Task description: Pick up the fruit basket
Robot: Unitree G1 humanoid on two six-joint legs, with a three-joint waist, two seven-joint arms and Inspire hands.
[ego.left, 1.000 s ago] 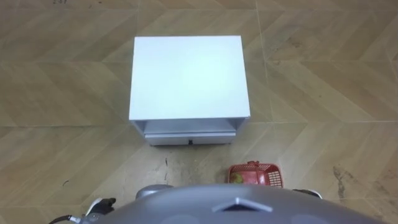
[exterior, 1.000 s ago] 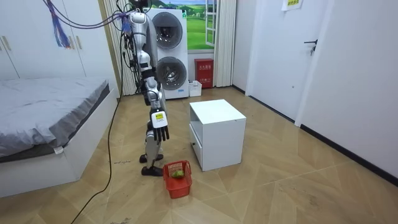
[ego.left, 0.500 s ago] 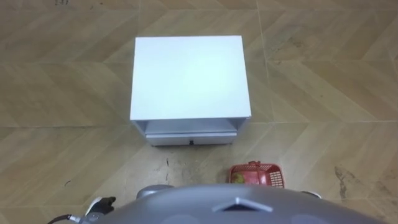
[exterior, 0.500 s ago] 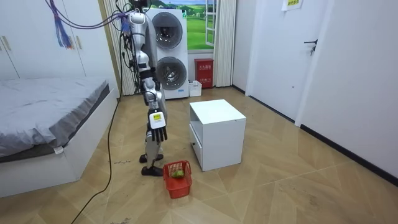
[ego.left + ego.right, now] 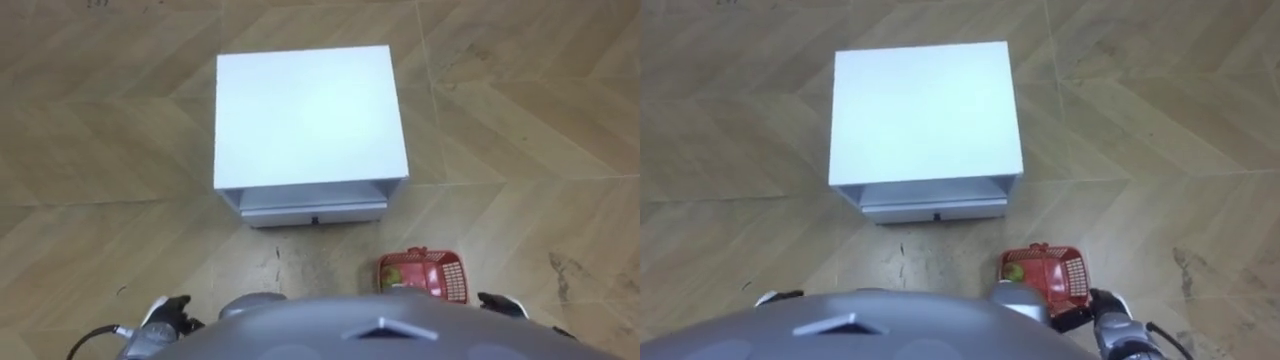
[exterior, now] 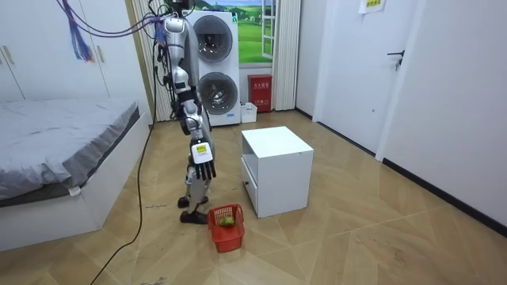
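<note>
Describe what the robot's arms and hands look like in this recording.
The right arm is silver-grey with dark joints. The right hand is black, with a small white tag on its back. The left hand looks dark too, with a dark cable at its wrist.

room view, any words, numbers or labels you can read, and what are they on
Yellow sign at the view's top edge: print too small to read.
Red box beside the washing machines: markings too blurred to read.
White cabinet and red basket: no text visible.
So nothing can be quoted.
</note>
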